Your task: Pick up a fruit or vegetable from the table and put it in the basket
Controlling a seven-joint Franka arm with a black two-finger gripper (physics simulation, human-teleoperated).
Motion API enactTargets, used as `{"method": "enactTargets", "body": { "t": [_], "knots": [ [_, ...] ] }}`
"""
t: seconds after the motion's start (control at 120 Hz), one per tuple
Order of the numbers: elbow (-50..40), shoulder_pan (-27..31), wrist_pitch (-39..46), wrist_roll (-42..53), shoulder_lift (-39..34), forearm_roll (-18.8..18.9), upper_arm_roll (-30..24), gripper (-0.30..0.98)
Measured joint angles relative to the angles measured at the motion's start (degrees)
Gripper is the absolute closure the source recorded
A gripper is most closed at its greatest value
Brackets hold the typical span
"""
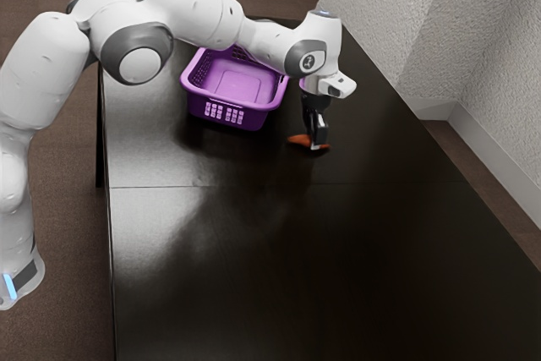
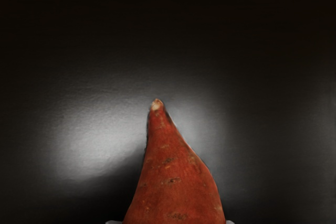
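The claw [image 1: 316,142] is down low over the dark table [image 1: 304,276], pointing at its top, and it has got hold of the sweet potato [image 1: 298,139]. Its 2 fingers [image 1: 321,130] stand part way apart, by about the width of the thing between them, with 1 pressed to each flank. From the exterior view I can see the orange-red body poke out on both sides of the near finger, more of it toward the exterior view's left. The wrist view looks along the skin: it swells wide close to the claw, then narrows to a blunt, pale tip, with a few dark scars across it. 2 small grey bits of the fingers peep out, 1 at either edge of the widest part.

The sweet potato is right at the table top, outside the basket [image 1: 234,111]; whether its underside rests on the wood or hangs just over it, I can't tell from here. The basket is purple, upright, with slotted sides, standing near the claw on the exterior view's left, the 2 well clear of touching. The white arm [image 1: 196,10] reaches over from the exterior view's left, and its forward end passes in front of the basket's far corner. Past the table's edge there's a pale, rough wall [image 1: 376,23], and brown floor [image 1: 68,226] down the other side.
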Motion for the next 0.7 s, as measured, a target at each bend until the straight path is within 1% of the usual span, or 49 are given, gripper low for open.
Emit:
{"method": "enactTargets", "body": {
  "t": [0.133, 0.25, 0.417, 0.483, 0.575, 0.7],
  "knots": [
    [0.72, -0.06, -0.03, 0.73, -0.56, 0.05, -0.02, 0.53],
    [2.33, -0.1, -0.38, 1.23, -2.9, 0.38, -0.06, 0.54],
    [5.45, -0.44, -1.41, 1.74, -9.74, 1.73, -0.36, 0.54],
    [5.79, -0.43, -3.38, 1.84, -13.55, 3.63, -0.09, 0.55],
    [4.25, -0.29, -7.35, 1.91, -17.29, 5.98, 2.4, 0.54],
    [2.42, 0.09, -12.31, 2.05, -18.36, 7.65, 6.65, 0.54]
  ]
}}
